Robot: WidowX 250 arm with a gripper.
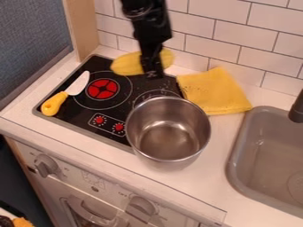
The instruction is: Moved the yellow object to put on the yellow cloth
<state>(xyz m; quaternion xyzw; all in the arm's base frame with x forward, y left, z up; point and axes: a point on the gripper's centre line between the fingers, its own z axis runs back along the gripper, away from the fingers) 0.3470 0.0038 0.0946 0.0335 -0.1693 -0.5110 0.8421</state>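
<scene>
Black two-finger tool (153, 73): gripping the oblong yellow object (128, 64) (we think).
Folded yellow fabric cloth (216, 92): releasing near its edge, we could let the object roll off.

Yellow oblong object (127, 64), yellow cloth (216, 94). Gripper (153, 73) black. Stovetop (80, 116) black, red burner center (102, 89), thin pale rings. Knife (54, 104): yellow handle, whitish blade. Pot (168, 133) silver. Sink (266, 150) gray. Tiles (228, 35) white, dark grout grid.
</scene>
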